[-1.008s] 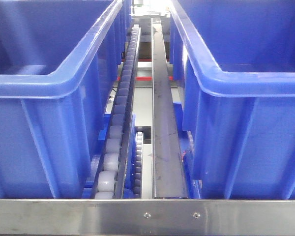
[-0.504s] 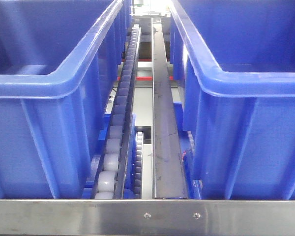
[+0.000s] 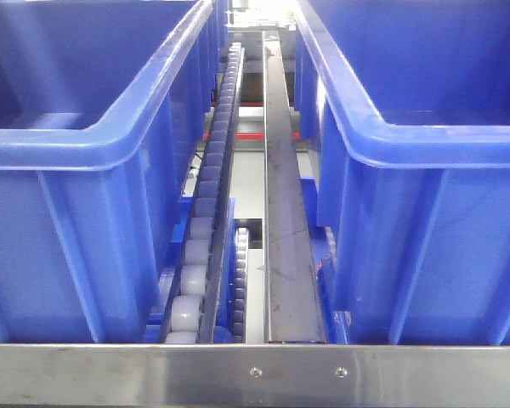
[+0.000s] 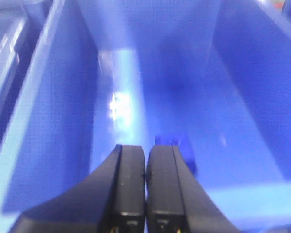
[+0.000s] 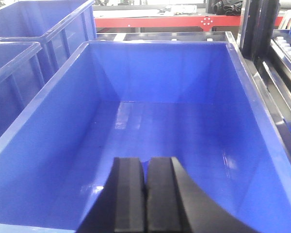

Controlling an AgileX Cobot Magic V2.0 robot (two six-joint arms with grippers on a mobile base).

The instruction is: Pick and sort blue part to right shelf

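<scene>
Blue part (image 4: 173, 145) lies on the floor of a blue bin (image 4: 63, 121), just past the tips of the left gripper (image 4: 145, 160) and slightly to the right of them; only its top shows, since the right-hand finger (image 4: 167, 189) covers its lower portion. The picture is blurred, so the shape of the part cannot be made out, nor whether the finger touches it. The two black fingers of the left gripper are pressed together with only a thin seam between them and nothing held there. A bright glare patch sits on the bin floor ahead and to the left of the fingertips.

The right gripper (image 5: 146, 167) hovers over another blue bin (image 5: 252, 92), its fingers likewise closed against each other with nothing between them. Ahead of these fingers the bin floor is bare and glossy. Beyond the far wall runs a red bar (image 5: 184, 20), and to the left of the fingers stand more blue bins (image 5: 19, 53).

From the front view neither gripper shows. Two large blue bins (image 3: 93, 144) flank a roller track (image 3: 206, 212) and a dark metal rail (image 3: 282, 212), with a steel crossbar (image 3: 255, 372) along the bottom edge.
</scene>
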